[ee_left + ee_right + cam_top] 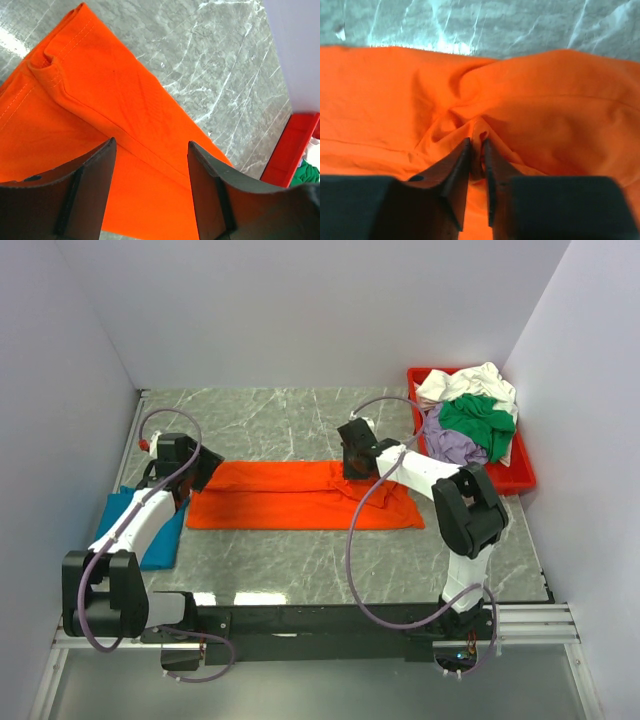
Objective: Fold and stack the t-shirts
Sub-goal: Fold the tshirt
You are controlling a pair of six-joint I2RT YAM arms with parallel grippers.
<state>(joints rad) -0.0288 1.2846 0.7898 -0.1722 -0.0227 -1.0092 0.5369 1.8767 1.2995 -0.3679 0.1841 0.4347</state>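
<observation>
The bright orange t-shirt [300, 497] lies folded into a long band across the middle of the table. My right gripper [476, 145] is shut on a pinched fold of the orange shirt [545, 115], near its upper right part [357, 465]. My left gripper [151, 147] is open and empty just above the shirt's left end [100, 100]; in the top view it is at the band's left edge [198, 468]. A folded teal-blue t-shirt [125, 530] lies at the left, partly under my left arm. White [470, 382], green [478, 420] and lavender [448, 443] t-shirts are heaped in the tray.
A red plastic tray [512, 478] stands at the back right against the wall; its corner shows in the left wrist view [292, 150]. White walls close in the left, back and right. The grey marble tabletop [290, 415] surrounds the shirts.
</observation>
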